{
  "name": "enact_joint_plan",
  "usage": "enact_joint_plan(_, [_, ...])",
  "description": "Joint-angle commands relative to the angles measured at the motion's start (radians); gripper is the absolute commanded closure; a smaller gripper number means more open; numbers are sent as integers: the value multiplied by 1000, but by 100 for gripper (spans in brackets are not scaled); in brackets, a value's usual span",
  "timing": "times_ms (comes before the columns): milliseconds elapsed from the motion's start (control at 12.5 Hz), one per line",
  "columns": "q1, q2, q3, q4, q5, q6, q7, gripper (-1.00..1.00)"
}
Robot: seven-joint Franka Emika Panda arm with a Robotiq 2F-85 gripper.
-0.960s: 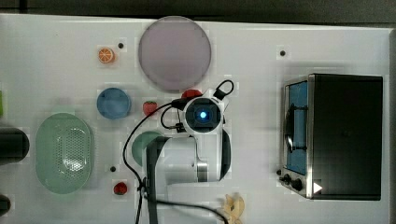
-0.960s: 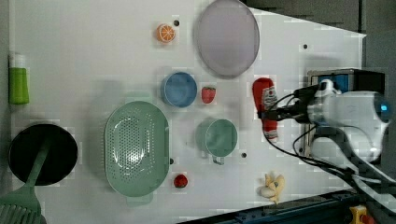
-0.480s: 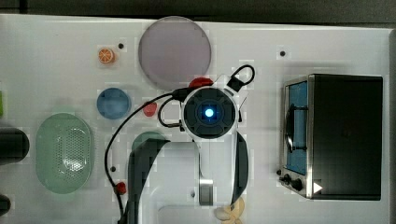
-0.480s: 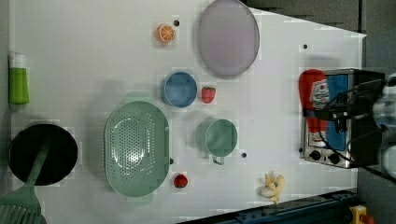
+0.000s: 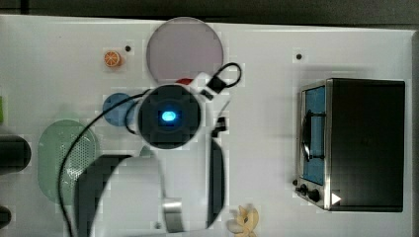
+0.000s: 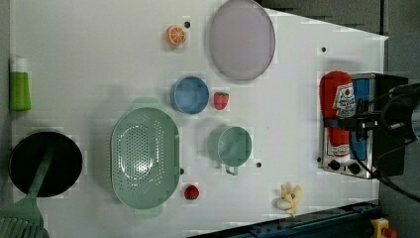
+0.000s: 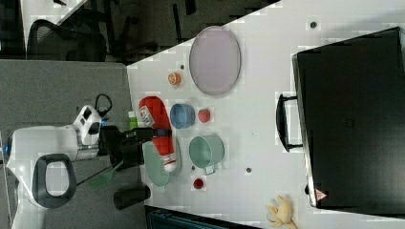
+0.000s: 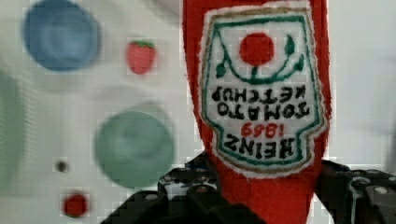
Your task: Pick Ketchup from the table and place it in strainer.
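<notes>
Item: elongated red squeeze bottle of Ketchup (image 6: 338, 115) with white label and small white cap, being carried clear of the white worktop (image 6: 89, 59) by the arm's black gripper (image 6: 357, 120), whose fingers are clamping the bottle across its narrower half, below the label as the wrist view presents it. Item: pale green oval perforated plastic strainer (image 6: 144, 157), sitting empty and upright near the worktop edge at the left view's bottom, toward the corner where a black pan (image 6: 44, 163) is resting. Relation governing the coming move: in the left view the strainer is lying well apart from the held bottle, toward the left view's left and slightly lower; in the right view the bottle (image 7: 158, 128) is appearing just over the strainer's rim (image 7: 155, 171), so the true gap cannot be settled from these angles. The bottle's long axis is running crosswise to the fingers, roughly in line with the strainer's long axis. Adjacent items: small round teal-green cup (image 6: 234, 146), small round blue bowl (image 6: 190, 94) and a red strawberry (image 6: 221, 100) are lying between bottle and strainer along the likely path.
</notes>
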Motion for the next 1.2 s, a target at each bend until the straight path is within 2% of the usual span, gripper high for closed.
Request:
enact_joint_plan(80, [56, 25, 113, 18, 29, -3, 274, -18])
enact_joint_plan(400, [75, 105, 270, 37, 29, 62, 512, -18])
enact_joint_plan(640, [83, 196, 366, 45, 28, 211, 557, -18])
enact_joint_plan(960, [106, 333, 436, 45, 28, 364, 693, -18])
enact_joint_plan(1200, [146, 433, 448, 42, 27, 458, 783, -18])
